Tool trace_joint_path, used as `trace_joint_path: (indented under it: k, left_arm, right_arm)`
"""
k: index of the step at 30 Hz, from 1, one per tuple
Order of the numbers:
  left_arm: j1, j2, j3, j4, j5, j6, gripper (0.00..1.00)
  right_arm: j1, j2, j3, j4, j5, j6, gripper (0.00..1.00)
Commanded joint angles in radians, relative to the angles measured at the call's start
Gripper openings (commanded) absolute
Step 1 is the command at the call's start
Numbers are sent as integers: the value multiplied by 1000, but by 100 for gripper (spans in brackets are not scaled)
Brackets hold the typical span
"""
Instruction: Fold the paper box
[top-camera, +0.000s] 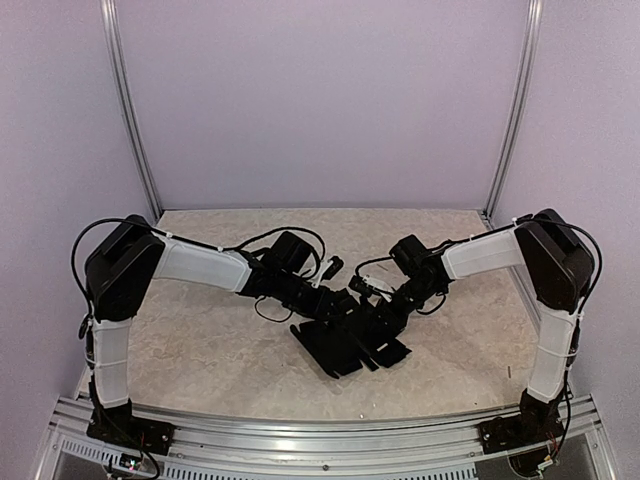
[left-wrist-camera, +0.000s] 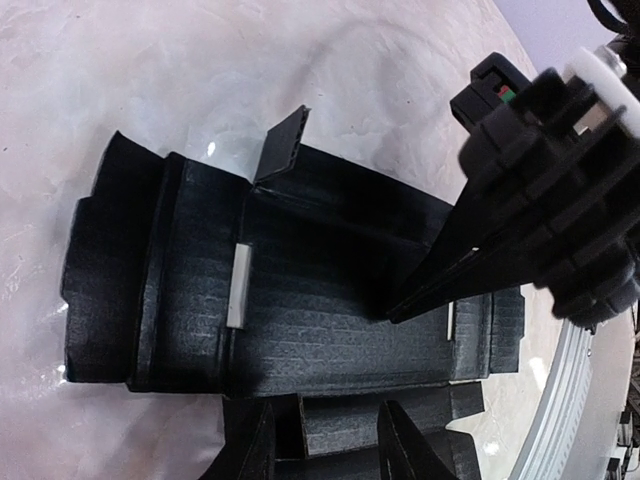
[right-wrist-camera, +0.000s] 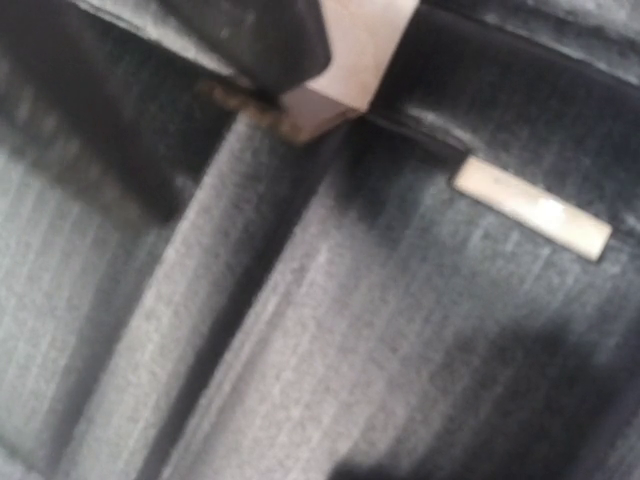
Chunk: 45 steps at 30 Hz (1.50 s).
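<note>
Left pincer (left-wrist-camera: 325, 420) jaws apart, box tab between them; ahead, paper box (left-wrist-camera: 330, 300) lies flat on table (left-wrist-camera: 150, 60); upright flap (left-wrist-camera: 283, 145) at panel's far edge, ahead-left, sticks up in path; right pincer (left-wrist-camera: 393, 315) closed, tips planted on panel ahead-right, its bulk blocks that side; low pass straight ahead over panel open between flap and right pincer; bare table beyond flap

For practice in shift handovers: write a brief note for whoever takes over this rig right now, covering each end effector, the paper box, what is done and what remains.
Left end effector: open, with an edge tab of the paper box between its fingers.
Right end effector: shut, tip on the box's middle panel.
Box: on the table, mostly flat; one small flap stands up.
Done: little.
To do: raise the walls, tuck the tabs.
</note>
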Motion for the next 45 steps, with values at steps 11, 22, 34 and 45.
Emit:
trace_joint_path:
  k: [11, 22, 34, 45]
  left_arm:
    - [-32, 58, -27, 1, 36, -9, 35]
    - [-38, 72, -34, -74, 51, -26, 31]
    - [-27, 127, -2, -173, -10, -69, 30]
    - [-56, 115, -15, -277, -185, -24, 27]
  right_arm:
    - [-1, 75, -18, -25, 133, 7, 0]
    - [-1, 74, -18, -24, 135, 10, 0]
    - [-4, 36, -22, -21, 126, 5, 0]
    - [-10, -65, 16, -73, 110, -61, 0]
